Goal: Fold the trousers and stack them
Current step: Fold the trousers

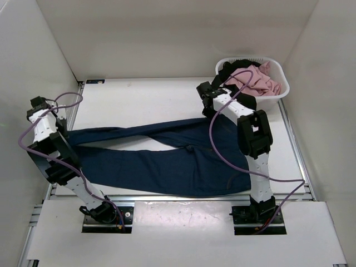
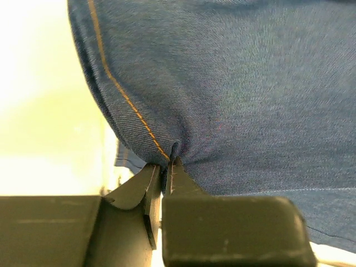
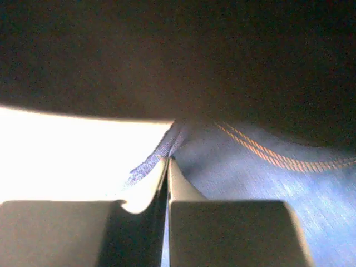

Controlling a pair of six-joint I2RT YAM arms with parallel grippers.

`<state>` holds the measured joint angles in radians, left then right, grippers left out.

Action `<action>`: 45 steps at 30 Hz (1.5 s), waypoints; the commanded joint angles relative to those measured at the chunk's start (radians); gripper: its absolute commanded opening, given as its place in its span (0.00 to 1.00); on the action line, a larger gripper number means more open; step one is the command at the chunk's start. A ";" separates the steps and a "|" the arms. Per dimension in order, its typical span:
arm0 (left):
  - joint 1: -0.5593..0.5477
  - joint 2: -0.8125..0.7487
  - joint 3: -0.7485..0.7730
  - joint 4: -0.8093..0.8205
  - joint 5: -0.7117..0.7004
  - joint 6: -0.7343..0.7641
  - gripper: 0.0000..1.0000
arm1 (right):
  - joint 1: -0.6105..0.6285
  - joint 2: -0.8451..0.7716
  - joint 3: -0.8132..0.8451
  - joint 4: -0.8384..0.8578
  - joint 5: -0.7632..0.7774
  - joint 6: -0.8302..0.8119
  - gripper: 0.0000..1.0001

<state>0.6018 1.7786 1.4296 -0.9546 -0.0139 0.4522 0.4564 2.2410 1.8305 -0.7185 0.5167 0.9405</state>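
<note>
The dark navy trousers point(image 1: 167, 161) lie spread across the table, legs pointing left and waist end to the right. My left gripper point(image 1: 62, 134) is at the leg ends. In the left wrist view it point(image 2: 169, 161) is shut on a fold of the denim point(image 2: 250, 100) beside an orange seam line. My right gripper point(image 1: 211, 111) is at the far right edge of the trousers. In the right wrist view it point(image 3: 168, 160) is shut on the cloth edge point(image 3: 267, 189) near double orange stitching.
A white basket point(image 1: 281, 94) stands at the back right, holding a pink garment point(image 1: 256, 80) and a black garment point(image 1: 233, 67). White walls enclose the table on the left, back and right. A purple cable point(image 1: 222, 156) from the right arm hangs over the trousers.
</note>
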 commanded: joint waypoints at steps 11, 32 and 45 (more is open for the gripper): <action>0.009 -0.214 0.027 -0.058 -0.018 0.083 0.14 | 0.099 -0.582 -0.547 -0.018 -0.013 0.075 0.00; 0.105 -0.455 -0.344 0.050 -0.069 0.223 0.14 | 0.266 -1.369 -1.114 -0.393 0.127 0.449 0.72; 0.115 -0.429 -0.307 0.050 -0.035 0.232 0.14 | -0.305 -1.056 -0.998 -0.160 0.062 0.114 0.89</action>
<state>0.7105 1.3594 1.0882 -0.9192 -0.0769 0.6735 0.3443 1.0409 0.7441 -0.9974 0.6968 1.2854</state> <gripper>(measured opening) 0.177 0.893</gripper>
